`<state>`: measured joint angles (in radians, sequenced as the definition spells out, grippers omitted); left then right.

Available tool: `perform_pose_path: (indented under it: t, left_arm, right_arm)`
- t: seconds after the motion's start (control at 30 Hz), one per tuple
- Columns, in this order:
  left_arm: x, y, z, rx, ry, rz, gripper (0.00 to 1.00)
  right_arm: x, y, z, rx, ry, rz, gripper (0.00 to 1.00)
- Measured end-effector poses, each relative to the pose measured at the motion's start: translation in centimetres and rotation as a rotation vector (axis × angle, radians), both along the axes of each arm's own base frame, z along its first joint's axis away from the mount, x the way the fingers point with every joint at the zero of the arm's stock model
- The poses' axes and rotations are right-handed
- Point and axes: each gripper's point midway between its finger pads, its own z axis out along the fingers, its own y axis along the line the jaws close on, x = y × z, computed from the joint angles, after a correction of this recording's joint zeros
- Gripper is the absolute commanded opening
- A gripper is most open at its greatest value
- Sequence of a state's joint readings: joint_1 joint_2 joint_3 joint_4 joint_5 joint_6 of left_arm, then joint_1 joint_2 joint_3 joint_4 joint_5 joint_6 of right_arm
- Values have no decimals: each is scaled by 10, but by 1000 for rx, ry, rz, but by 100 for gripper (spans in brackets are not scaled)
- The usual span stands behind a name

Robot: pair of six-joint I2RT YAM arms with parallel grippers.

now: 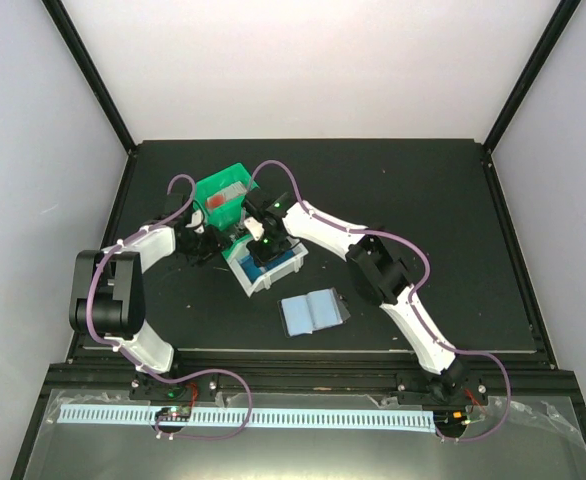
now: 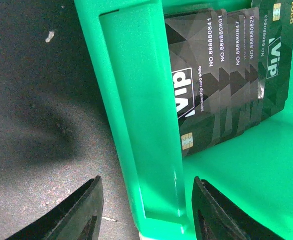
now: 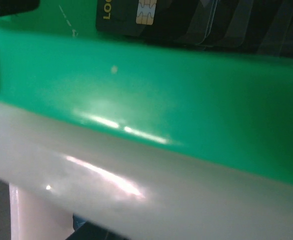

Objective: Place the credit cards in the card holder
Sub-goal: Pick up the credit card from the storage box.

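Left hand (image 2: 147, 200), spread, straddles bin (image 2: 136, 100) wall by black VIP cards (image 2: 211, 90) (right hand (image 1: 265, 245) unclear).

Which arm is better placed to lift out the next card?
Right, probably. The right gripper sits in the white bin over the blue cards, nearer the open card holder. The left gripper straddles the green bin wall, with no card between its jaws.

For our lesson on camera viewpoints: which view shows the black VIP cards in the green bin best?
Left wrist: the cards lie fanned inside the green bin, their numbers readable. Right wrist shows only one chip and blurred card edges beyond the bin's rim. From the top, they are too small to make out.
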<state>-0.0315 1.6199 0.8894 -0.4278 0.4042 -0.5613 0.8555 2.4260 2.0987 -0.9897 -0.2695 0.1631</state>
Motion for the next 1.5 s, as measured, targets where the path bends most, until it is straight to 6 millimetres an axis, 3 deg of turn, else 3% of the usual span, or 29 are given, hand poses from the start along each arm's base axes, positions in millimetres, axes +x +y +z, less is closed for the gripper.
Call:
perform_pose_path:
  t: [0.3, 0.53, 0.63, 0.8, 0.9, 1.07, 1.23, 1.5]
  left_arm:
    - [-1, -1, -2, -7, 5, 0, 50]
    - [-2, -2, -3, -12, 10, 3, 50]
    - [-2, -2, -3, -15, 11, 4, 50]
    - [-2, -2, -3, -18, 11, 3, 50]
    - [-2, -2, -3, -18, 11, 3, 50]
    - [-2, -2, -3, -18, 11, 3, 50]
    - [-3, -2, -4, -18, 12, 3, 50]
    - [-4, -3, -4, -24, 15, 0, 50]
  right_arm:
    - [-12, 8, 5, 56, 72, 5, 18]
    - [-16, 12, 21, 128, 128, 4, 20]
    - [-19, 15, 30, 160, 145, 8, 23]
    - [-25, 20, 39, 208, 182, 23, 38]
    - [-29, 22, 41, 223, 202, 29, 40]
    - [-31, 22, 42, 233, 226, 33, 36]
    - [-33, 23, 41, 244, 248, 38, 21]
    - [-39, 27, 45, 273, 280, 58, 26]
